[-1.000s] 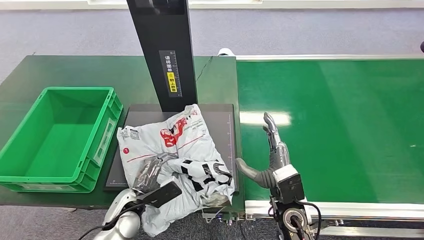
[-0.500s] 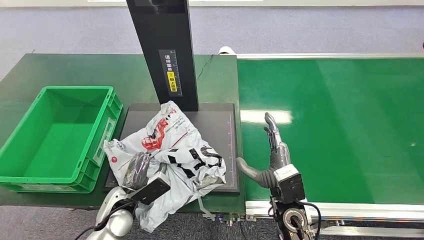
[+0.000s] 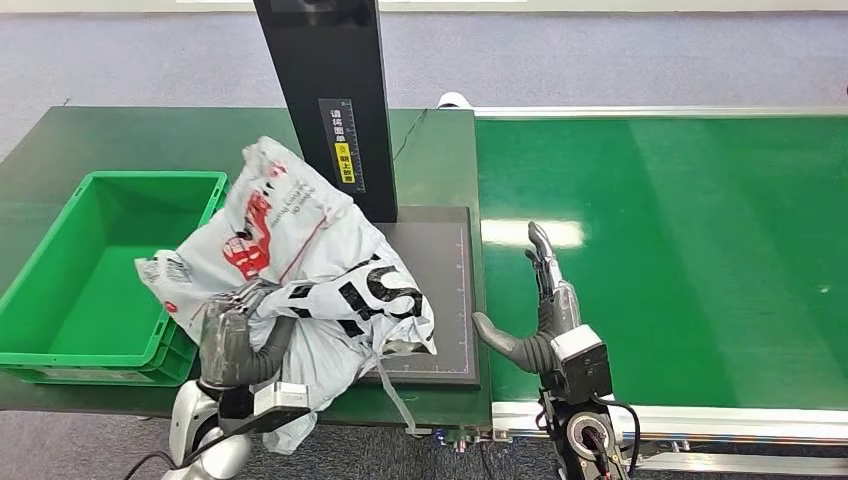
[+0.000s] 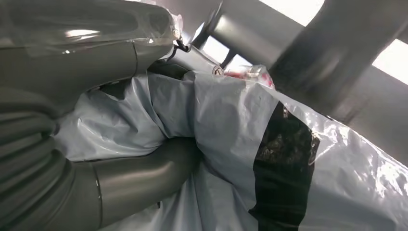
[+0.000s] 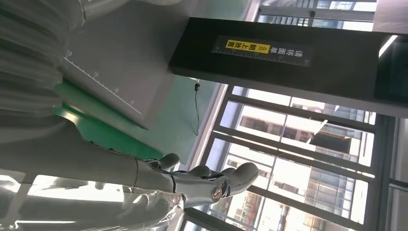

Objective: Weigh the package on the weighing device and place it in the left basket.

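Conveyor belt (image 3: pixel 680 260) to the right, green table beside it. Weighing device (image 3: pixel 435 290): dark platform under a black column. Green basket (image 3: pixel 60 300) sits left of the platform, open side up. Package (image 3: pixel 300 260), a grey printed poly bag, is lifted and tilted, its upper end already over the basket's near-right rim and its tail trailing over the platform. Left hand (image 3: pixel 235 335) has fingers clamped on the bag's lower fold, with the basket to its left. Right hand (image 3: pixel 540 310) hovers above the belt edge, fingers spread, holding nothing.
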{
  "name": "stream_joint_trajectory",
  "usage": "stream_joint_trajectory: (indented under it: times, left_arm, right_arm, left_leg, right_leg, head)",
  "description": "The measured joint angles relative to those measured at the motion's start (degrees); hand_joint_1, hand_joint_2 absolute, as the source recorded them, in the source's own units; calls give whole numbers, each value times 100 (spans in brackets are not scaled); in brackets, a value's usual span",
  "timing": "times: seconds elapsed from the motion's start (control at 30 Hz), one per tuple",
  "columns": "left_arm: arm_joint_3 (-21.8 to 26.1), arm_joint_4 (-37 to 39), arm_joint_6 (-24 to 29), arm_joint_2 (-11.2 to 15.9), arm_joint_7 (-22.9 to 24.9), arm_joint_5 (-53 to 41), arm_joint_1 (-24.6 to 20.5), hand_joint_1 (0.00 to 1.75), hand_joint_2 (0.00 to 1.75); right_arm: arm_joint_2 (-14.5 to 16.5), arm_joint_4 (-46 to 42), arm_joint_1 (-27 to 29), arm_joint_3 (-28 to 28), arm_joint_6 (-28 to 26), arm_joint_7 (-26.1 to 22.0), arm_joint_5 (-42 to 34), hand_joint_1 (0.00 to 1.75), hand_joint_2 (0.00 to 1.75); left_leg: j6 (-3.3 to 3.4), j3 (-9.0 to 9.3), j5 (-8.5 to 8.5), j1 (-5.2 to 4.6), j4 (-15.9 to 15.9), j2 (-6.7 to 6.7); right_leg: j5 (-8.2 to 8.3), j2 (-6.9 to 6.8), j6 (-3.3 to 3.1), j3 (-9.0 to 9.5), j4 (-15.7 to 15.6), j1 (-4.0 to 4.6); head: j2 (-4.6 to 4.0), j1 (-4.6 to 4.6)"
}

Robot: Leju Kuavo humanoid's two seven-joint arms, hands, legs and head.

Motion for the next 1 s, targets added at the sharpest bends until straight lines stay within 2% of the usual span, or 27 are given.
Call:
stream_joint_trajectory:
  times: [0.07, 0.17, 0.53, 1.0]
  left_arm:
    - [78, -447, 475, -37, -407, -266, 47, 175, 175]
    - [205, -1049, 639, -104, -673, -537, 45, 175, 175]
    - [717, -2082, 654, -197, -689, -735, -292, 175, 175]
    - [913, -2298, 654, -284, -605, -895, -392, 175, 175]
  right_arm:
    - [-1, 36, -58, 19, -1, -14, -78, 0, 175]
    - [0, 93, -160, 70, -28, -18, -146, 0, 175]
    - [-51, 183, -283, 160, -138, 2, -306, 0, 175]
    - [-68, 196, -276, 187, -222, 15, -307, 0, 175]
  left_leg:
    - [0, -2, 0, 0, 0, 0]
    - [0, 0, 0, 0, 0, 0]
    - [0, 2, 2, 0, 0, -1]
    - [0, 4, 2, 0, 1, -1]
  right_leg:
    - [0, 0, 0, -2, 0, 0]
    - [0, 0, 0, 1, 0, 0]
    - [1, 0, -1, 1, 0, 0]
    - [1, 0, -1, -1, -1, 0]
  head:
    - [0, 0]
    - [0, 0]
    - [0, 0]
    - [0, 0]
